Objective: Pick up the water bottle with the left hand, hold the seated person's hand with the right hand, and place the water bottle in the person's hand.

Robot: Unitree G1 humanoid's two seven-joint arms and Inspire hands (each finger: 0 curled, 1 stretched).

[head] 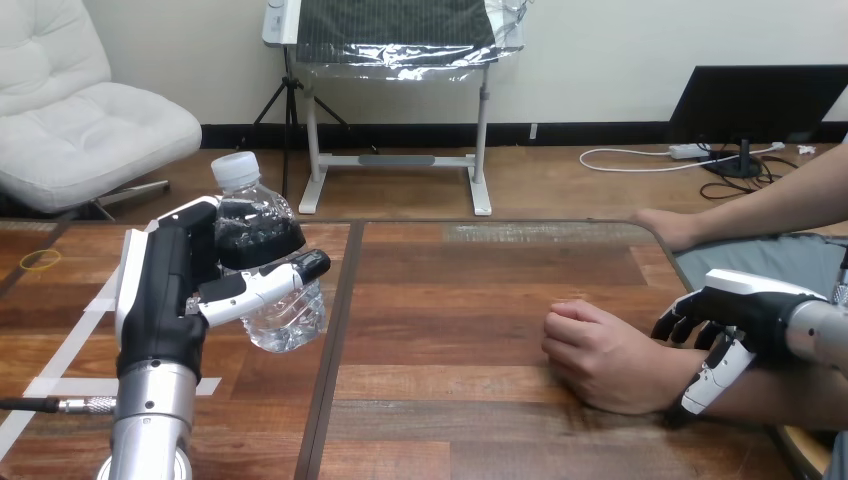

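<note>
Bottle grasped by left robot hand; right robot hand clasps person's wrist; we should carry rightward once fist opens.

1. A robotics test lab, by the look of it, not a home.
2. Just left of the black-and-white jointed left hand, white tape strips mark out the brown wooden plank table.
3. Below that hand stands its silver metal forearm.
</note>
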